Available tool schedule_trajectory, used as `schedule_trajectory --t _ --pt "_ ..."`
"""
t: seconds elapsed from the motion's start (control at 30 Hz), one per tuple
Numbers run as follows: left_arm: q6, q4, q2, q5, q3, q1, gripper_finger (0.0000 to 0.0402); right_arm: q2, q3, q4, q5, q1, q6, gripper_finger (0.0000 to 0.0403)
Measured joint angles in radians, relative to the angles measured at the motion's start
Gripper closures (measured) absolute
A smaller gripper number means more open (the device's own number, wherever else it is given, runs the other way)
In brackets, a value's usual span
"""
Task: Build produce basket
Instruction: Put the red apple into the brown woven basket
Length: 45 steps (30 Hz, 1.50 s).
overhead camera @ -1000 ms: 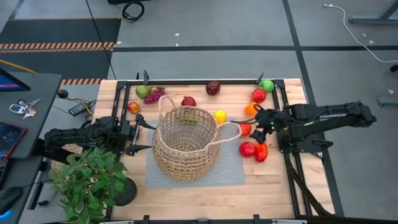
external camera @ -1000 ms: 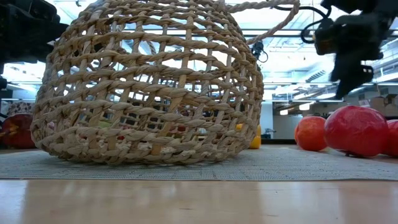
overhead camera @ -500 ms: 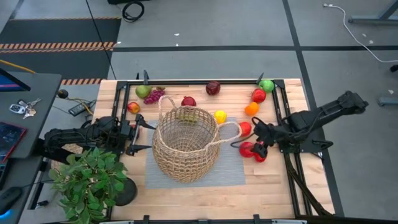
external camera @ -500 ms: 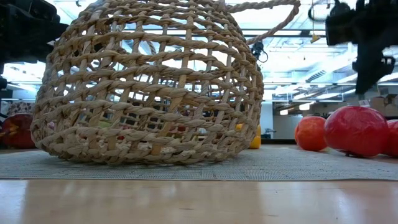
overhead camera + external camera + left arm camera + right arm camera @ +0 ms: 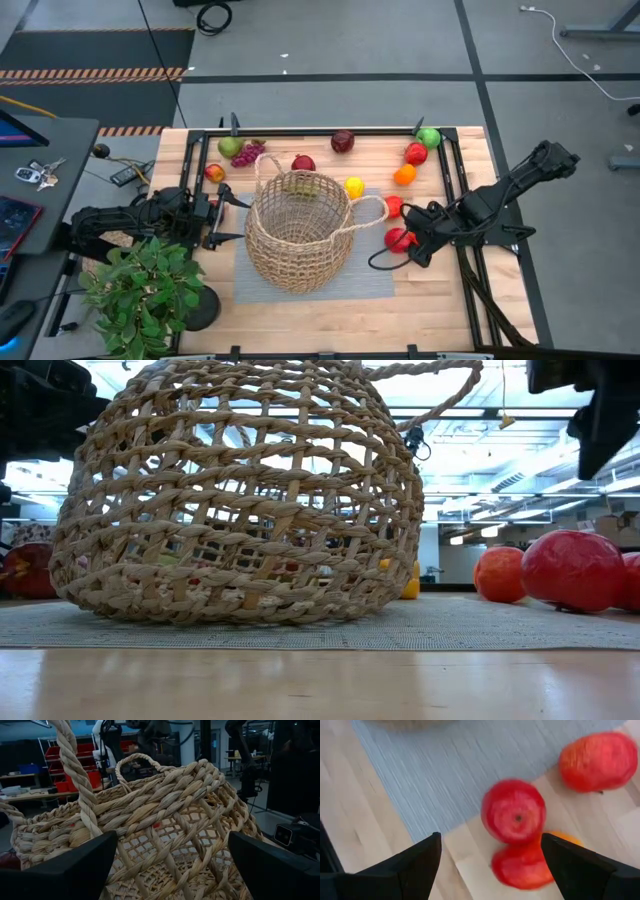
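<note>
Basket [image 5: 298,233] frame centre on mat [image 5: 375,272]; bare wood below. Right gripper [image 5: 412,245] wide above red apple [image 5: 397,239]; left gripper [image 5: 222,215] wide, beside basket. Three reddish fruits in right wrist view.

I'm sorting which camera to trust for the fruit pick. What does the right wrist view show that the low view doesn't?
Only the right wrist view shows the right gripper with its fingers open, looking down on a red apple, a red-orange piece touching it, and the grey mat's edge on the wooden table.

Only the low view shows the whole basket, upright on the mat, with one loop handle raised, and the room beyond.

Both show red fruit lying beside the mat, outside the basket.
</note>
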Motion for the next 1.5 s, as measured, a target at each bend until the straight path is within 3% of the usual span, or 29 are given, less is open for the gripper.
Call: schedule_trajectory --t 0.3,0.53,0.67,0.97,1.5 --pt "0.0 0.0 0.0 0.0 0.0 0.0 0.0012 0.088 -0.001 -0.014 0.067 -0.007 -0.056 0.0054" --pt "0.0 0.0 0.0 0.0 0.0 0.0 0.0012 0.156 -0.001 -0.012 0.088 -0.05 -0.121 0.001" --pt "0.0 0.001 0.0 0.0 0.0 0.0 0.0012 0.169 -0.007 0.0 0.088 -0.083 -0.139 0.0009" --pt "0.0 0.001 0.0 0.0 0.0 0.0 0.0012 0.047 -0.169 0.218 0.106 -0.111 -0.147 0.0008" --pt "0.0 0.002 0.0 0.001 0.0 0.0 0.0012 0.054 -0.357 0.528 0.114 -0.133 -0.203 0.0003"
